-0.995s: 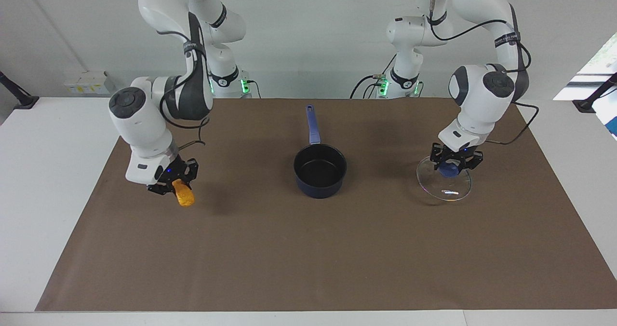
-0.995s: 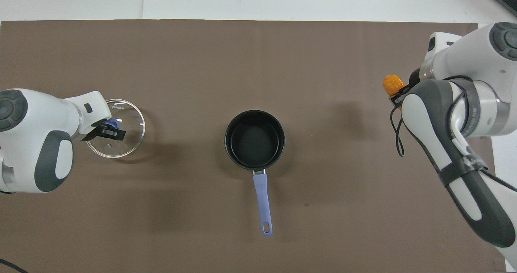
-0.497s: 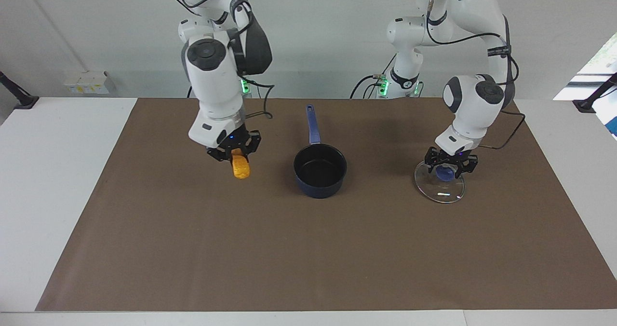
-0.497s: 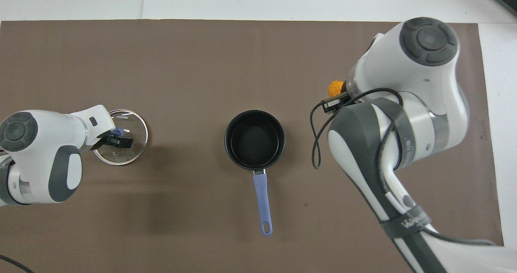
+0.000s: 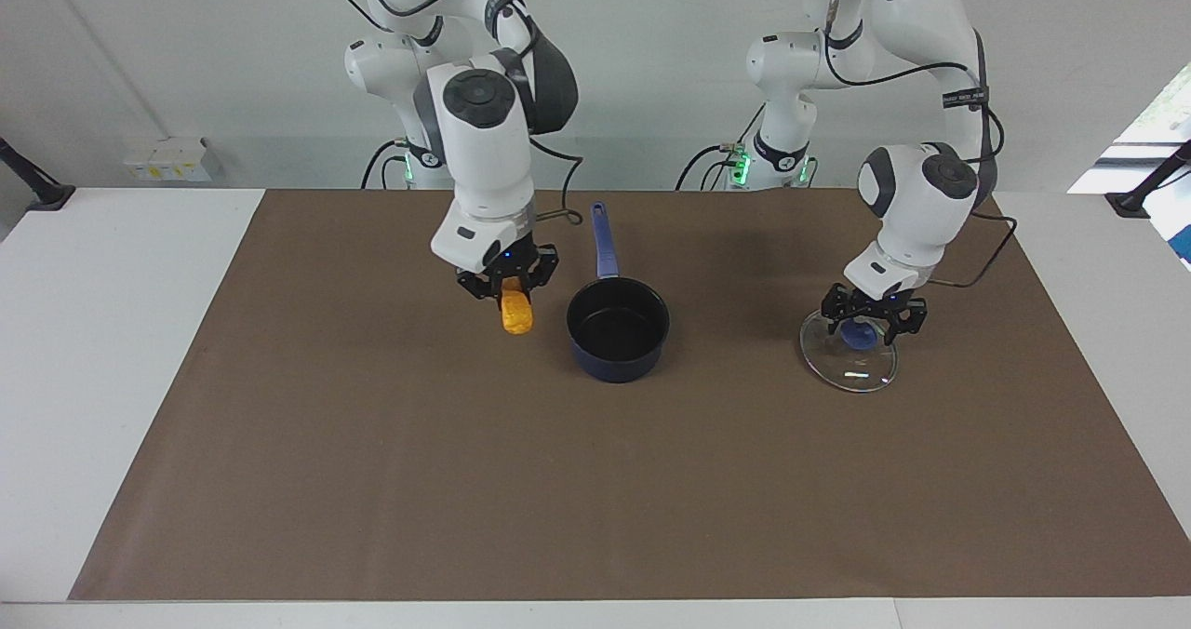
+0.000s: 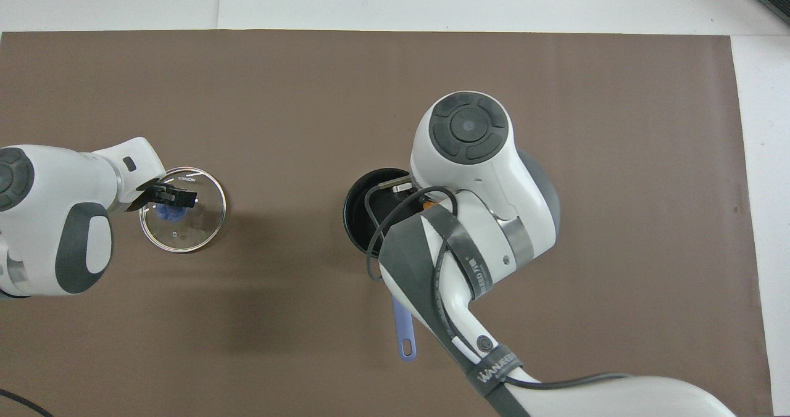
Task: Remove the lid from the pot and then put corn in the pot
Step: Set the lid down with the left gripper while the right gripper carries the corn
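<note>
1. The lid (image 6: 182, 210) carries a short line of small print on its glass near the rim, on the part farther from the robots; in the overhead view the letters are too small to read.
2. A black strap (image 6: 498, 367) around the right arm bears white capital letters in the overhead view; they look like "WANJEE", though the end of the word is cut off and the reading is uncertain.
3. A second black strap (image 6: 472, 266) higher on the same arm also carries small white print, which is illegible.
4. A black strap (image 5: 963, 97) on the left arm shows white lettering in the facing view, likewise unreadable.
</note>
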Robot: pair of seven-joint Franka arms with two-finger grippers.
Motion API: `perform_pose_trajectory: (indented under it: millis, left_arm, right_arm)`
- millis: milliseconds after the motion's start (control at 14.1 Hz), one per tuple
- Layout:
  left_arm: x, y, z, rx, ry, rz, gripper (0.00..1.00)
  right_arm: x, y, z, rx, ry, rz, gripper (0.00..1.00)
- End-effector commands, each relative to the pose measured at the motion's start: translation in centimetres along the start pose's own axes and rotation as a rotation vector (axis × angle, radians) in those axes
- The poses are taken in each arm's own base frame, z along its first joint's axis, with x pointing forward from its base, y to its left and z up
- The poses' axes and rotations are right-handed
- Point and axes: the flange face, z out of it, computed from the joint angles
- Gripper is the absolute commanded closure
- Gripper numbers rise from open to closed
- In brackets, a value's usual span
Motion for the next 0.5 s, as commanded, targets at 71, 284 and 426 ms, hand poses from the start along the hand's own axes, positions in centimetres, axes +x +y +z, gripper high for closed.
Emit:
perform_pose_trajectory:
  millis: [71,284,426]
  left_arm:
    - [3.2,0.7,-6.2,-0.031,-0.069,-0.011,0.0]
    - [4.8,0.3,-12.5,-0.043,-0.115,-0.013,0.0]
    - [4.9,-0.1,-15.3,-0.044,-0.131,-0.04,0.0]
  right_arm:
    - [-0.1,-5.7,3.1,0.004,0.012,0.028,1.0]
    - [0.0,-5.9,3.5,0.016,0.022,0.036,1.0]
    - [0.0,-5.7,4.2,0.012,0.012,0.038,1.0]
